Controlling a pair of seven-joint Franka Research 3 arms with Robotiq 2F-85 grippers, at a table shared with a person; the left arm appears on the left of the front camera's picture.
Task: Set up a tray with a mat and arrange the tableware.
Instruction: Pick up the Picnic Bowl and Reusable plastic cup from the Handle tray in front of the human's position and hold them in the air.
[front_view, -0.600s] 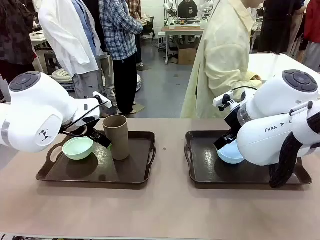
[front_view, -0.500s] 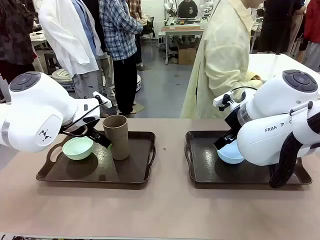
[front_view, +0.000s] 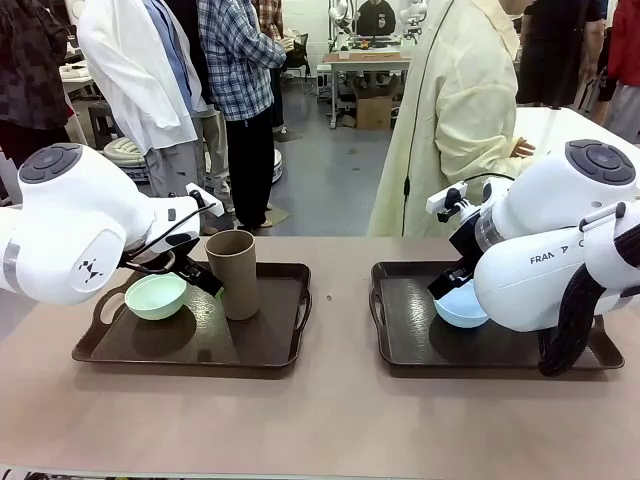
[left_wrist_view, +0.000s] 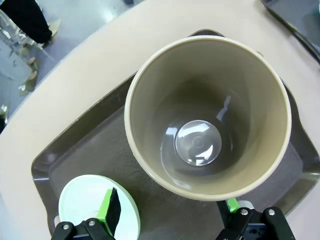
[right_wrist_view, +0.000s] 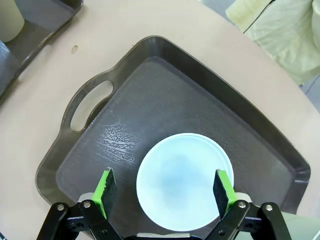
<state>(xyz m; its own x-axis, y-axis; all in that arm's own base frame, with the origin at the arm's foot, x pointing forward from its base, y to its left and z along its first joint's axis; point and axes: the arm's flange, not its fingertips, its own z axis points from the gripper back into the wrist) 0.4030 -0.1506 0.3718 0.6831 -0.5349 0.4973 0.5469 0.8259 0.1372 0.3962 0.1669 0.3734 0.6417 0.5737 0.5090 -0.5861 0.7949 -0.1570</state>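
Front camera looking across table (front_view: 330, 420), wrist cameras close overhead, left tray (left_wrist_view: 95, 145), right tray (right_wrist_view: 150, 90), both also seen frontally

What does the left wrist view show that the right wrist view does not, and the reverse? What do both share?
Left wrist view, not the right: the inside of the tall matte brown tumbler, down to its shiny bottom, and the small pale mint green round bowl beside it. Right wrist view, not the left: the small light blue round bowl, seen between the right fingers, and a person's pale yellow coat. Both: a dark brown tray each (left tray, right tray) on the beige table, and open green-padded fingers, the left fingers too.
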